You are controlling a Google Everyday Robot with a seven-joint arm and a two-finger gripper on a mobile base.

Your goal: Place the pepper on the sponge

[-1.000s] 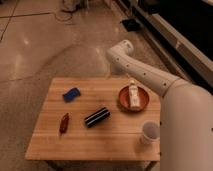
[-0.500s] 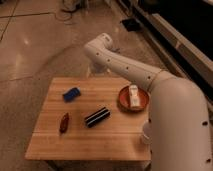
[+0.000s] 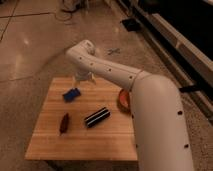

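The robot's thick white arm [image 3: 160,125] is filling the near right side, covering the wooden table's [image 3: 80,146] right edge and running off the bottom of the view. The pepper [image 3: 64,123] is lying on the bare wood near the table's left front, well apart from the sponge. Just right of it, a black bar with pale stripes [image 3: 97,117] is lying at a slant. Further back, the sponge [image 3: 71,94] is sitting alone, nothing on top. A reddish bowl [image 3: 123,98] is peeking out from behind the arm; its contents are hidden. The gripper [image 3: 84,80] is hanging over the table's far edge, beyond the sponge, seemingly empty; it is open.
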